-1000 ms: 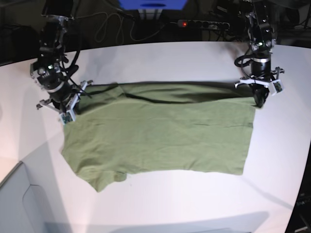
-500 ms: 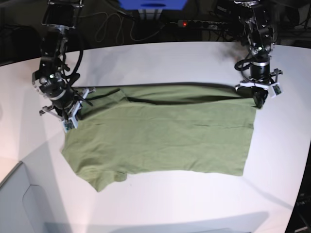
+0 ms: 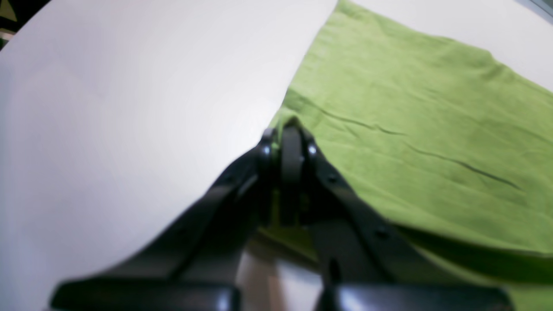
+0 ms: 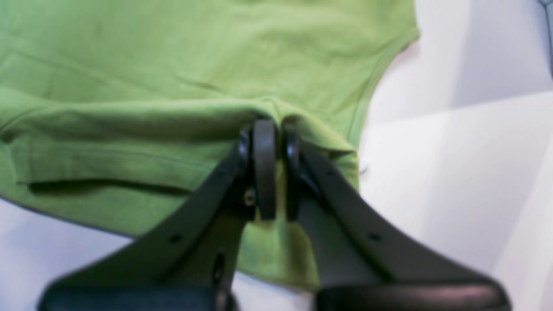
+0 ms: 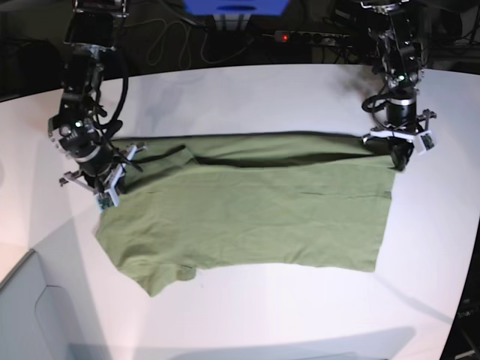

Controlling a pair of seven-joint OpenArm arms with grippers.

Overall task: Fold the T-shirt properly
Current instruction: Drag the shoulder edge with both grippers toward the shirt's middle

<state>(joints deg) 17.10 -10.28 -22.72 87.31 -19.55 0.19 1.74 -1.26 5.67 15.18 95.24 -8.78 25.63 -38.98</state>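
Hiding their tips in T-shirt (image 5: 247, 206) folds, left pincer (image 3: 288, 129) and right pincer (image 4: 270, 127), both pinching cloth.

**A robotics lab bench**

The setting looks like a robotics lab or test workspace. A wide, bare white table (image 5: 247, 90) fills the view. Behind it the background is dark and cluttered, with loose cables (image 5: 169, 41), a power strip (image 5: 315, 36) showing a lit red switch, and part of a blue object (image 5: 236, 7).
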